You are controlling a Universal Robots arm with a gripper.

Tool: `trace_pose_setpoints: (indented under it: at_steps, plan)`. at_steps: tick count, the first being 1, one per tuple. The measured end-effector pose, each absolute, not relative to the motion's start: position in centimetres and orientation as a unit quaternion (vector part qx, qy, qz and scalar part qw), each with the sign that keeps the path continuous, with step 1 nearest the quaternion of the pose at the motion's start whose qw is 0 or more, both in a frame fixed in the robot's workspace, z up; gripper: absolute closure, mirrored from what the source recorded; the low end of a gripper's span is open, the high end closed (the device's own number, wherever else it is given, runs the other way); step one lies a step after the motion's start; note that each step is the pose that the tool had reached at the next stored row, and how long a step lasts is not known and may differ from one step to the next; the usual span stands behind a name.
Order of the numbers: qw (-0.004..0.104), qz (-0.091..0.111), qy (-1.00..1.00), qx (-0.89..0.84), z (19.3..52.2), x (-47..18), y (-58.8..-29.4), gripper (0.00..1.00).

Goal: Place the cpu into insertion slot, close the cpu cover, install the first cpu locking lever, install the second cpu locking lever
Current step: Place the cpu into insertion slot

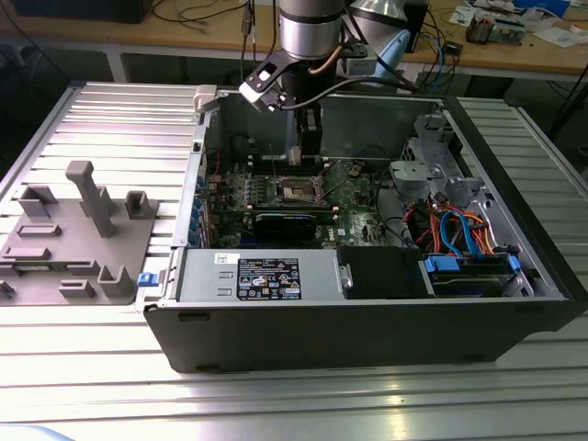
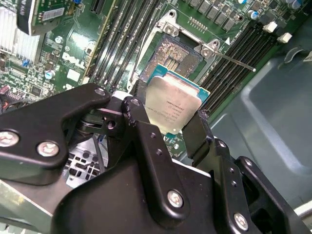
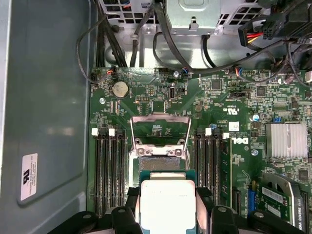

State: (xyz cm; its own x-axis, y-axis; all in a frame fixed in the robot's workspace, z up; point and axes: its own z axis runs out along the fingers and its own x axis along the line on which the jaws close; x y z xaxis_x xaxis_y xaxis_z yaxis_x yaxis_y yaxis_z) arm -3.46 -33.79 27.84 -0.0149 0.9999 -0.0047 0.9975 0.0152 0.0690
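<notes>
Exterior view: ribbed metal surface (image 1: 92, 110) carries the open computer case (image 1: 367, 340). The arm (image 1: 312, 28) reaches down into the case over the green motherboard (image 1: 358, 197), and from here you get the arm's place in the case.

In both wrist views the gripper (image 3: 167, 212) sits low over the board. Its fingers (image 2: 197, 134) pinch the cpu (image 2: 173, 105) by two opposite edges, metal top facing the cameras.

First wrist view: the cpu cover (image 3: 161, 118) stands swung open at the far side of the insertion slot (image 3: 161, 163), so the socket is uncovered. This straight-on look lets you check the chip's line-up with the slot sides. The chip overlaps the slot's near edge.

Second wrist view: this slanted look adds what the straight one flattens. The cpu hangs above and just short of the slot and is not yet seated. A thin locking lever (image 2: 236, 62) juts out beside the socket, clear of it.

Handling, judged:
- The chip is light, stiff and thin.
- The metal lid is slick, so an edge grip can slip if it is loose.
- The underside contacts and the slot's pin field are the fragile parts.
- Keep your hold on the edges only, keep the chip level, and put no force through the top.
</notes>
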Motion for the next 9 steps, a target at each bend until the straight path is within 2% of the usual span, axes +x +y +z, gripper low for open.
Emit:
trace_pose_setpoints:
  at_steps: [9]
  plan:
    - [0.026,0.023,0.712,0.701,26.0,-3.5,-33.7,0.46]
